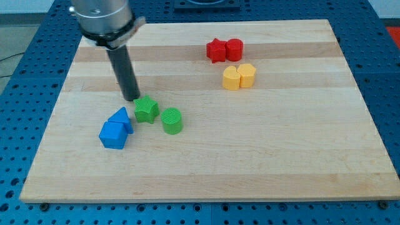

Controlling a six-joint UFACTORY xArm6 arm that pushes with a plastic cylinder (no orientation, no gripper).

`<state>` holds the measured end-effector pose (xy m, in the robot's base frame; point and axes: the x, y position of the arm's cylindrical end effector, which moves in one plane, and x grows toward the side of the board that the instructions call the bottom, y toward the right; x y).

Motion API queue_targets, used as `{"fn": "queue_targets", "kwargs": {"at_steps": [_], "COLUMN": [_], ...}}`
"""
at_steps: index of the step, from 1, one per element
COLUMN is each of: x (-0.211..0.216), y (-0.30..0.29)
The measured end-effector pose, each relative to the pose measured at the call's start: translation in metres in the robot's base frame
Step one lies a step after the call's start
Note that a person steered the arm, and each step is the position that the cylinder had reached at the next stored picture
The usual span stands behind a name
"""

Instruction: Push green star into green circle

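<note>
We carry no jaws, only a rod; our tip [132, 98] rests just left and slightly far of the green star [146, 109], nearly touching it. The green circle [172, 120] sits just right of the star, a narrow gap between them. Two blue blocks [116, 129] huddle left of the star on the desk [262, 144]; red and yellow pairs lie far right.

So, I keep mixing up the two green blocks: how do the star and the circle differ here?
The green star has a pointed outline; the green circle is a smooth round cylinder. The star lies at the view's left, right beside my tip; the circle lies farther from it, lower right. A narrow gap separates them. Both are the same green.
</note>
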<state>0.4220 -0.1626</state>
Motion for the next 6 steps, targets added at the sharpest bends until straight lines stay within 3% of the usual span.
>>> {"fn": "queue_targets", "kwargs": {"at_steps": [1, 4, 6], "x": [0.008, 0.043, 0.032], "y": [-0.003, 0.076, 0.079]}}
